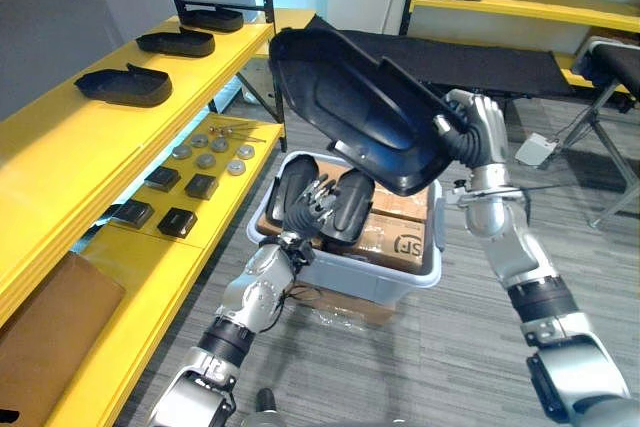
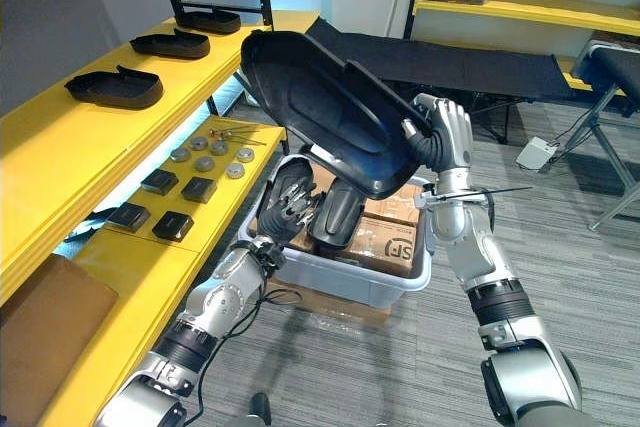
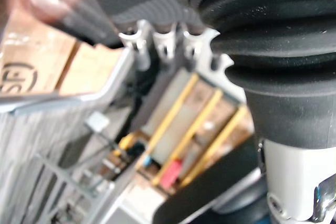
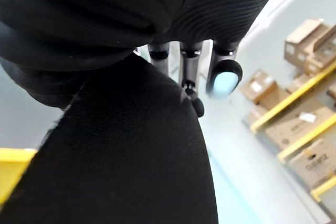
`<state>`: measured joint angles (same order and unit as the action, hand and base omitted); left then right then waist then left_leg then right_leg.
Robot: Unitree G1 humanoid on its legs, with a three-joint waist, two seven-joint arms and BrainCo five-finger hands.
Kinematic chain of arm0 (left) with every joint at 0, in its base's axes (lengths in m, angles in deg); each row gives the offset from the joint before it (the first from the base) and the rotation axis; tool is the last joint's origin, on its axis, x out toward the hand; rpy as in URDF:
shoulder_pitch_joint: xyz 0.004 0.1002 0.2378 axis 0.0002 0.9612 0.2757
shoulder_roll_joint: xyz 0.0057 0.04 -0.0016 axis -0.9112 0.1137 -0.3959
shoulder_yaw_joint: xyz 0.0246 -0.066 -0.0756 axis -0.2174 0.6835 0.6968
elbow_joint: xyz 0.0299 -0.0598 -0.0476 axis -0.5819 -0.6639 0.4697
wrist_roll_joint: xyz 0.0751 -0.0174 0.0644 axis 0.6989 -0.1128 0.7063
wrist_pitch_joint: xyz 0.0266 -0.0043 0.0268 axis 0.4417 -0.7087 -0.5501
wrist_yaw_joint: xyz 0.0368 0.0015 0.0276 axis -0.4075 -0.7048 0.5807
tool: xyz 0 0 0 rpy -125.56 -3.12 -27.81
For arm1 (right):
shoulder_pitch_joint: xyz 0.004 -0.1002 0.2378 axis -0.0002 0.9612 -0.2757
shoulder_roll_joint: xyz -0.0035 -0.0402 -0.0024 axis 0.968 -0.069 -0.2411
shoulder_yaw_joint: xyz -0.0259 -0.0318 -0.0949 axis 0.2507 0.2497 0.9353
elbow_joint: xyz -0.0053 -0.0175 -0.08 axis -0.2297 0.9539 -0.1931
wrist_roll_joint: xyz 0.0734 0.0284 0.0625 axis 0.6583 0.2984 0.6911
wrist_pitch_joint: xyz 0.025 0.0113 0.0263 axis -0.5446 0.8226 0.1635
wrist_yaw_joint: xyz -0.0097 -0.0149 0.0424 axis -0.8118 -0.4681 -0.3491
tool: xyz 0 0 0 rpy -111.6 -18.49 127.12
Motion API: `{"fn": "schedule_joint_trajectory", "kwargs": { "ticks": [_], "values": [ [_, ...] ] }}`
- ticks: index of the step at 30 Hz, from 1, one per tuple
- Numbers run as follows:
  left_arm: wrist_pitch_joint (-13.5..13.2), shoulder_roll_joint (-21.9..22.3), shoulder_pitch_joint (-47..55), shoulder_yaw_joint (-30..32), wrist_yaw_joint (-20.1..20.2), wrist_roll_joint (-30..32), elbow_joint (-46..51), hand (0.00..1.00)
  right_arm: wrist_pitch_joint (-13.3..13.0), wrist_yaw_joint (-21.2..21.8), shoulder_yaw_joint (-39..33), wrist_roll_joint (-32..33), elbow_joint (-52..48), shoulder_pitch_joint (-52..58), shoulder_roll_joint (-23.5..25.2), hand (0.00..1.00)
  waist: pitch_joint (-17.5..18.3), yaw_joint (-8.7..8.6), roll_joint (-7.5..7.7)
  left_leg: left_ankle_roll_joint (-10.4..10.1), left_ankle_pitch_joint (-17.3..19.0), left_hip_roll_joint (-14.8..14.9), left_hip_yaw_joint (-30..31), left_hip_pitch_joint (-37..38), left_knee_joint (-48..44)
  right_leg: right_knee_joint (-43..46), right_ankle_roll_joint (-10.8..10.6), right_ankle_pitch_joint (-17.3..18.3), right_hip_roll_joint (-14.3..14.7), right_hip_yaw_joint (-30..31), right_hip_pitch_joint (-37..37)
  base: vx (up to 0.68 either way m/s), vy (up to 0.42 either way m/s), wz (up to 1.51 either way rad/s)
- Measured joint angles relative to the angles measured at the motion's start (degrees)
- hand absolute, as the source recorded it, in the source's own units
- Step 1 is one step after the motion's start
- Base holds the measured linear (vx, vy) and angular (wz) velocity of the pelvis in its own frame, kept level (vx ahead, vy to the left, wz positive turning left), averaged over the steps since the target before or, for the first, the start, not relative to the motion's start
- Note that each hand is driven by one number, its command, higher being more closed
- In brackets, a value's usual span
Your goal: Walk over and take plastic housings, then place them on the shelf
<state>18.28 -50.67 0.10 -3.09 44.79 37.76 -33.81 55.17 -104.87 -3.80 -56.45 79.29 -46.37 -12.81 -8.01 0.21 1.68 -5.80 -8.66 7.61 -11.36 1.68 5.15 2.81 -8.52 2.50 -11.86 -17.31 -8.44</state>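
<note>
Fingers (image 1: 482,112) of right hand (image 1: 472,142) clamped on housing (image 1: 350,97), held tilted above bin (image 1: 400,282). Left hand (image 1: 312,199) above bin; open, empty. Step, judged: carry. Next: swing left, set housing on shelf (image 1: 60,147), bare stretch by near edge.

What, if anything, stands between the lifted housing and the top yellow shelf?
Nothing visible does. The right hand holds the black housing above the grey bin; the yellow shelf lies to its left, bare in front of three housings lying there. The left hand is lower, above the bin.
</note>
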Motion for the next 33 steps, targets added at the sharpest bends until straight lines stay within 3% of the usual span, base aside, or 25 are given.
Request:
{"fn": "schedule_joint_trajectory", "kwargs": {
  "ticks": [14, 20, 26, 27, 33],
  "values": [
    [0.51, 1.65, -2.3, -2.48, -5.39, 0.74, -3.08, 0.0, -0.49, 0.21, 6.18, 0.25, 4.69, -0.39, 8.27, 1.0, 0.42, 0.69, 1.08, 0.22, -0.94, -0.2, 1.6, -1.79, -0.03, -0.54, -0.44, -1.28, 0.24, -1.32, 0.31, 0.01, -0.006, 0.05],
    [-2.51, 2.45, -2.39, -2.48, -9.34, -0.06, -3.08, 0.0, -0.48, 0.48, 7.87, 1.8, 6.51, 1.04, 11.32, 1.0, 0.94, 0.67, 1.89, 0.27, -1.03, -0.04, 1.62, -1.78, -0.01, -0.42, 0.19, -0.87, 0.38, -1.28, 0.41, -0.03, -0.008, 0.0],
    [-7.69, 3.24, -2.35, -1.81, -12.19, -5.39, -3.06, 0.0, -0.48, -1.64, 7.93, 3.62, 6.55, 5.89, 14.02, 1.0, 0.93, 0.72, 2.06, 0.28, -1.01, -0.04, 1.65, -1.8, -0.01, -0.57, 0.17, -0.85, 0.36, -1.32, 0.42, -0.01, -0.001, 0.0],
    [-8.78, 4.11, -2.34, -1.01, -12.8, -6.73, -3.03, 1.0, -0.48, -1.71, 7.98, 4.21, 6.56, 6.92, 14.24, 1.0, 0.95, 0.74, 2.19, 0.27, -1.0, -0.04, 1.65, -1.81, -0.01, -0.59, 0.17, -0.85, 0.36, -1.33, 0.42, 0.0, 0.0, 0.0],
    [-14.14, 5.83, -2.33, 1.02, -16.79, -10.7, -1.44, 1.0, -0.48, -1.93, 8.13, 4.59, 7.12, 11.08, 16.15, 1.0, 1.26, 0.57, 2.8, 0.26, -1.0, -0.06, 1.51, -1.85, -0.02, -0.77, 0.18, -0.86, 0.37, -1.32, 0.42, 0.0, 0.0, 0.0]
  ]
}}
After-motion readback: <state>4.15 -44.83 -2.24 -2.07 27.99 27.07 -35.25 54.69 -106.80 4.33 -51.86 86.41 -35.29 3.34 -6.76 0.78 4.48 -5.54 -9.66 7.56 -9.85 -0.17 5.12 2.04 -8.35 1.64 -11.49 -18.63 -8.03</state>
